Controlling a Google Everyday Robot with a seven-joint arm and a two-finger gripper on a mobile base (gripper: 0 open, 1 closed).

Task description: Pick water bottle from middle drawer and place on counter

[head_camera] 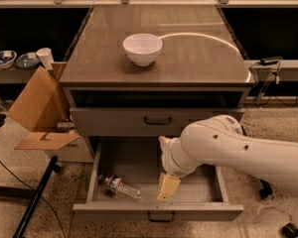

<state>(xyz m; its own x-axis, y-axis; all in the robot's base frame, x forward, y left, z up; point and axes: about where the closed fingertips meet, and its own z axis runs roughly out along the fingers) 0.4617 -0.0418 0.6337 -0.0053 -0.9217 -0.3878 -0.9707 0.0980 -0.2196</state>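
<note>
The water bottle (121,187) lies on its side in the front left of the open middle drawer (139,161), cap towards the left wall. My gripper (167,186) hangs inside the drawer on the end of the white arm (238,150), about a hand's width right of the bottle and apart from it. It holds nothing that I can see. The counter (198,53) above is the glossy grey-brown cabinet top.
A white bowl (142,48) stands on the counter's left half. A closed grey drawer (156,121) with a taller front sits above the open one. An open cardboard box (37,110) stands left of the cabinet, with a black pole (32,202) on the floor.
</note>
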